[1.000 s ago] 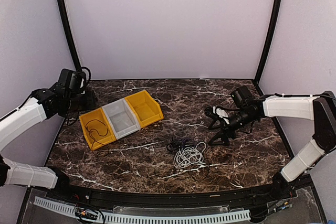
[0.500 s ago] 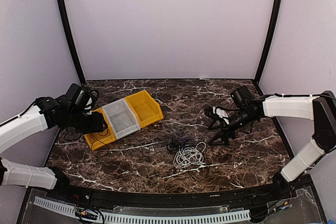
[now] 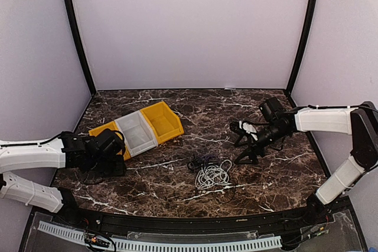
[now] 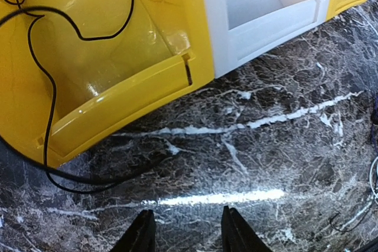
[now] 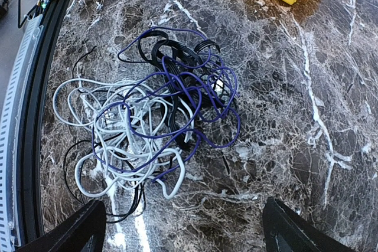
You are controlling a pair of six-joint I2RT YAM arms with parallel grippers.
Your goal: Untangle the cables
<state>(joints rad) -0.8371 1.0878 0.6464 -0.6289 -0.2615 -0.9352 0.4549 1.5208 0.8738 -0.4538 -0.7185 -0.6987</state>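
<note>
Toward front edge of table (image 3: 177, 196): cables (image 5: 156, 119) knotted together.
Left pincer (image 4: 184, 234): narrowly parted, empty.
Right pincer (image 5: 183, 228): wide, empty.
Risk: pulling one strand could tighten the knot.

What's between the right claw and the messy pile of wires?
Only bare marble table. The right wrist view shows that stretch between the right gripper and the tangled cables, and nothing else lies there.
</note>
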